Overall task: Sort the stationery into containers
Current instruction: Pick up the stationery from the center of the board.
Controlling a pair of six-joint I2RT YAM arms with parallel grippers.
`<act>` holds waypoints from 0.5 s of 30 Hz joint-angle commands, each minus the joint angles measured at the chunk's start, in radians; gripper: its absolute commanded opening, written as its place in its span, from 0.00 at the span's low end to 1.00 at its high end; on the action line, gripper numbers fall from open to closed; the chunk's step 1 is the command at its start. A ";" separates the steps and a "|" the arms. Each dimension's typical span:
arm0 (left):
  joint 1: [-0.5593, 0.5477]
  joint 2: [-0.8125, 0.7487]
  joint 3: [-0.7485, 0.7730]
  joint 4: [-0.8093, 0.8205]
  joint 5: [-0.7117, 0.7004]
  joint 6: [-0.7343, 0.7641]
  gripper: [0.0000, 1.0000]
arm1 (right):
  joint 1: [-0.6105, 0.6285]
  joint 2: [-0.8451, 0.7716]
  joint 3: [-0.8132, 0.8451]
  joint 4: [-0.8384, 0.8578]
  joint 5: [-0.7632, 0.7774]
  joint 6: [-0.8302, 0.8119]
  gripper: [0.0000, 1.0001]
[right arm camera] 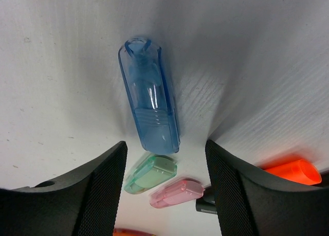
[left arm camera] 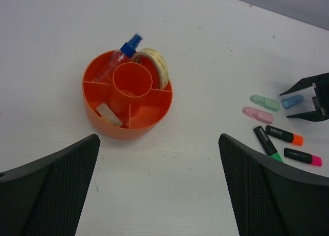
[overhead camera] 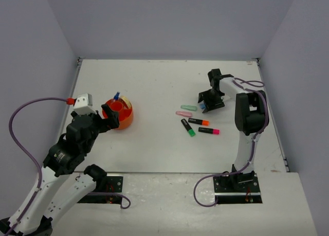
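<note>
Right wrist view: the right pincer (right arm camera: 164, 146) stands open astride the blue bar (right arm camera: 149, 97), not gripping it.

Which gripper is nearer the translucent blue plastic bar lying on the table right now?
Right. The right gripper hangs open directly over the translucent blue bar, one finger on either side. The left gripper is far across the table, open by the round orange plastic tub.
</note>
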 commanded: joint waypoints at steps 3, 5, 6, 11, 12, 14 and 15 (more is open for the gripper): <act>0.003 -0.014 -0.001 0.021 0.014 0.028 1.00 | -0.016 0.024 -0.002 -0.029 -0.031 0.041 0.58; 0.003 -0.021 0.000 0.019 0.012 0.027 1.00 | -0.016 0.024 -0.002 -0.029 -0.033 0.043 0.44; 0.003 -0.023 0.000 0.017 0.011 0.027 1.00 | -0.016 0.025 -0.003 -0.029 -0.034 0.043 0.40; 0.003 -0.033 0.002 0.013 0.010 0.027 1.00 | -0.022 0.027 -0.003 -0.029 -0.047 0.042 0.39; 0.003 -0.033 0.002 0.012 0.010 0.027 1.00 | -0.024 0.027 -0.003 -0.029 -0.049 0.041 0.38; 0.003 -0.032 0.003 0.013 0.010 0.027 1.00 | -0.025 0.029 -0.001 -0.029 -0.055 0.035 0.36; 0.003 -0.032 0.003 0.013 0.010 0.027 1.00 | -0.025 0.029 -0.001 -0.029 -0.055 0.031 0.36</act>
